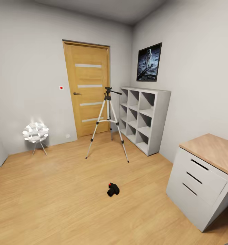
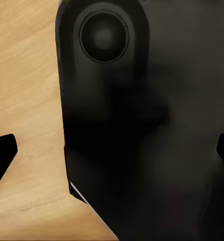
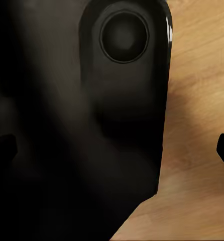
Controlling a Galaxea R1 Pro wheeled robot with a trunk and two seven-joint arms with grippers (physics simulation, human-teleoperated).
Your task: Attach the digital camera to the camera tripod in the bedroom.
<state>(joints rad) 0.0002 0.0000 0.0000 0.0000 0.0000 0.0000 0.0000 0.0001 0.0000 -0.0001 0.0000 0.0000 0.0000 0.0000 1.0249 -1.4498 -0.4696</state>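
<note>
both grippers spread wide, empty; digital camera [image 1: 113, 189] lies on floor, tripod [image 1: 108, 123] upright beyond.

Small black digital camera with red button [image 1: 113, 189] lies on light wood plank floor [image 1: 59, 204] | tall silver-legged camera tripod [image 1: 108, 124] stands beyond it, apart, near oak door [image 1: 88, 88] and white cube shelf [image 1: 144, 119] | camera lens direction perhaps leftward, unclear

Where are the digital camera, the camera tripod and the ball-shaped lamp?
digital camera [image 1: 113, 190], head view, black body on the floor
camera tripod [image 1: 108, 97], head view, just below its black head
ball-shaped lamp [image 1: 35, 132], head view, white shade
</note>
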